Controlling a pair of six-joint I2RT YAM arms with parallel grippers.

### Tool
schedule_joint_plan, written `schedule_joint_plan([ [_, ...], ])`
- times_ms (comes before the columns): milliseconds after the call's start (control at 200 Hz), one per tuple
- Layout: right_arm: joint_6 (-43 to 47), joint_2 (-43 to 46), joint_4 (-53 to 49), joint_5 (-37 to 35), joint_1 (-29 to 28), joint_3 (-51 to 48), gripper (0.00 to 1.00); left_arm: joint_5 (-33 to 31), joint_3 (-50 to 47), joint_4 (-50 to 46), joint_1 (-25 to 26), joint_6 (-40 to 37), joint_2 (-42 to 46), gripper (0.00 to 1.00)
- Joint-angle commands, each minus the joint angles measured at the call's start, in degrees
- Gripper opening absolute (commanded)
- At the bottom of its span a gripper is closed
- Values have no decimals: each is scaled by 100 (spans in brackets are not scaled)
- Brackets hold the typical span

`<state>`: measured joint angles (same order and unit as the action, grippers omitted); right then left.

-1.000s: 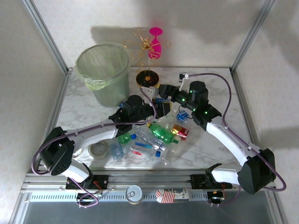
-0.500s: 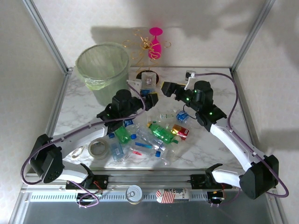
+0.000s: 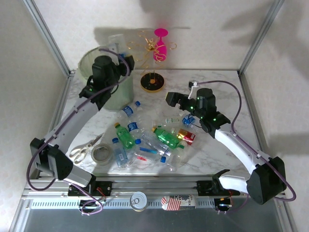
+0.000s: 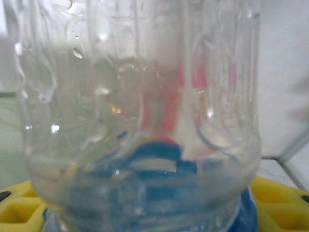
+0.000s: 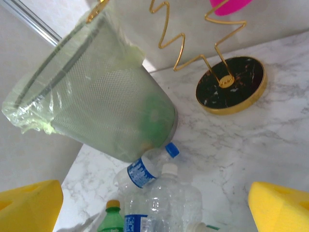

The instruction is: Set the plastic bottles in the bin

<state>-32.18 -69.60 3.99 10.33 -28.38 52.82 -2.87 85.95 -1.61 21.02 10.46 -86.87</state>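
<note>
not much can be read here tbh. the letters "ke" can just be made out on a striped sticker on the front rail. white print on a plastic bottle is too small to be read.

Clear bottle close up, blue band, yellow pads beneath

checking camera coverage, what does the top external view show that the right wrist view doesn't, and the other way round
Top external adds the scissors, the tape roll, the red-labelled bottle, and the left gripper holding a clear bottle over the bin. Right wrist adds the bin's mesh wall up close, with green shapes inside, seen between the yellow pads of the open right gripper. Both share the bin, the gold stand's black base and a blue-capped bottle lying beside the bin.
</note>
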Motion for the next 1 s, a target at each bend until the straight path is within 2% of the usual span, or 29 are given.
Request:
schedule_joint_plan([
  [0,17,-26,90,138,21,-79,99,-187,564,-708,-387,-168,-443,47],
  [250,72,94,-43,24,17,-190,99,-289,1249,-1414,-907,-88,-1232,48],
  [546,46,79,-30,84,17,-263,99,-477,1138,-1509,-990,-88,-1604,52],
  [616,63,64,-33,83,17,-271,99,-486,1164,-1510,-986,-71,-1631,58],
  [791,120,34,-65,13,17,-305,99,-399,1288,-1544,-986,33,-1576,80],
  [991,249,-83,-35,-34,-16,-316,99,-197,1352,-1632,-979,146,-1218,93],
])
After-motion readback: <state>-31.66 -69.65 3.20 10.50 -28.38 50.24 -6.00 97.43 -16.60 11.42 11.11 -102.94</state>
